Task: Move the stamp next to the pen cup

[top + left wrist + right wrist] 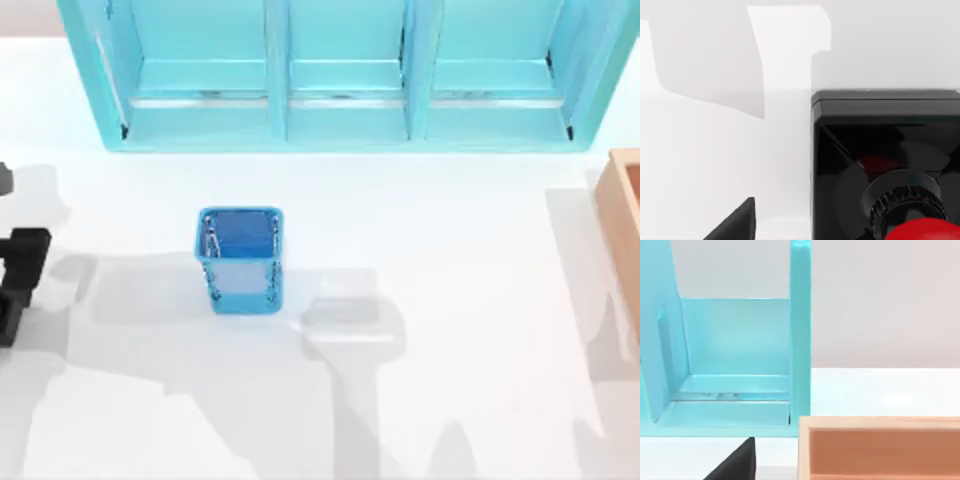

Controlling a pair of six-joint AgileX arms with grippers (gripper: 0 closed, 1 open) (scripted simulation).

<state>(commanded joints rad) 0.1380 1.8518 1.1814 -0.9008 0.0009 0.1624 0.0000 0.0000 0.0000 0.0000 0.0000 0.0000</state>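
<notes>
step: approach, grasp not yet made | small black-based, red-knobbed stamp (890,170) close under left claw (15,290) at worktop's left edge, claw state unclear | blue translucent square pen cup (240,258) left of centre | next: descend, pinch knob, carry beside cup

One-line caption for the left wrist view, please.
Left wrist camera close above the stamp, black block and red knob, on the white table.

Left arm (18,285) at the table's far left edge, low over the surface, one dark fingertip (735,222) showing in its wrist view
</notes>
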